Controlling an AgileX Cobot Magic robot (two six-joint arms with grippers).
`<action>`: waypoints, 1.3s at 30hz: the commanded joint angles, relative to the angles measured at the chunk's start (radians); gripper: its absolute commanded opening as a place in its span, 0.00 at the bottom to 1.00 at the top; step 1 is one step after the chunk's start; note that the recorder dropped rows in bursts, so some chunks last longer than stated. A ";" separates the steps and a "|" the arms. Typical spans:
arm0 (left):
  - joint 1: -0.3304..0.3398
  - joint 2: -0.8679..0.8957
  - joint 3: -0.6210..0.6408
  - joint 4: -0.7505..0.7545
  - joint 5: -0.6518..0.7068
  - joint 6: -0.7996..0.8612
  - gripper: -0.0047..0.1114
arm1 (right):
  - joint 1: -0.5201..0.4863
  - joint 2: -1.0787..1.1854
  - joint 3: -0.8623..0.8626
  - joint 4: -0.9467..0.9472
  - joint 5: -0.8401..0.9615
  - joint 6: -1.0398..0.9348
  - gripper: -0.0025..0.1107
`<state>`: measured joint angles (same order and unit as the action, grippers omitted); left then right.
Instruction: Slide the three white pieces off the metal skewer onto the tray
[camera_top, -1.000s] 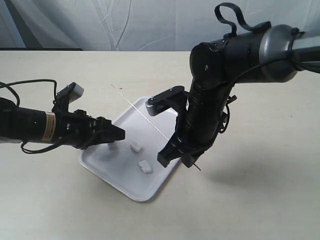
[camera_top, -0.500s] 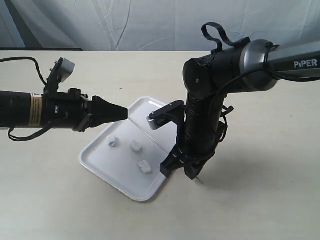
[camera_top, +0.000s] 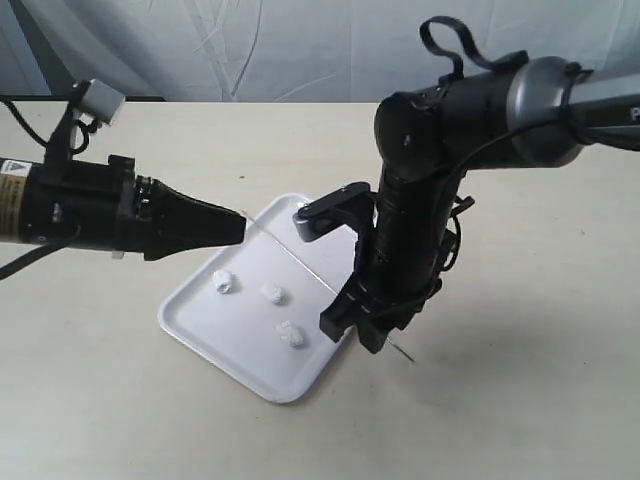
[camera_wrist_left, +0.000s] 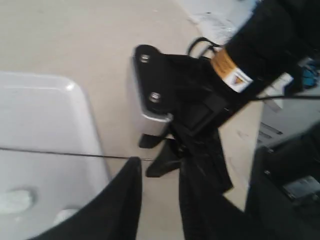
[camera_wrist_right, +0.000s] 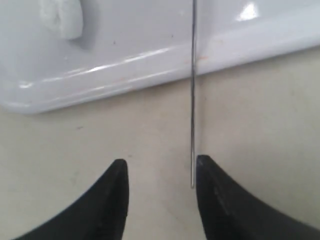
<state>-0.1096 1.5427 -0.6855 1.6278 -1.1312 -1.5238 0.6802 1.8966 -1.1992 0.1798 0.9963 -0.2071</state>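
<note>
Three small white soft lumps (camera_top: 271, 294) lie loose on the flat white rectangular plastic tray (camera_top: 235, 340). They sit well apart from one another, all to the left of the skewer and clear of the low rim. From where I stand, the thin straight grey metal skewer (camera_wrist_right: 193, 100) crosses the tray's right side, bare along the stretch I can see. One end sits by the tray's far corner, well below the left claw (camera_top: 238, 228), whose jaws stand slightly apart and grasp nothing. The other end pokes past the rim over the pale worktop (camera_top: 500, 400), inside the gap of the right claw (camera_wrist_right: 161, 160). That claw is released, with one finger (camera_wrist_right: 215, 200) just beside the wire. It stands close against the tray's right edge, and bare worktop stretches wide along the near edges.
</note>
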 joint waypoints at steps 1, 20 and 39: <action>-0.004 -0.122 0.002 0.117 -0.090 -0.053 0.21 | -0.003 -0.102 -0.005 -0.018 0.104 -0.001 0.39; -0.001 -1.418 0.322 0.117 0.654 -0.330 0.04 | 0.197 -1.287 0.640 0.057 -0.907 0.137 0.39; -0.001 -1.490 0.641 0.114 0.769 -0.484 0.04 | 0.179 -1.322 1.070 0.121 -1.091 0.028 0.39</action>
<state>-0.1096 0.0562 -0.0616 1.7506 -0.3947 -2.0008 0.8646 0.5747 -0.1508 0.2361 -0.0236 -0.1740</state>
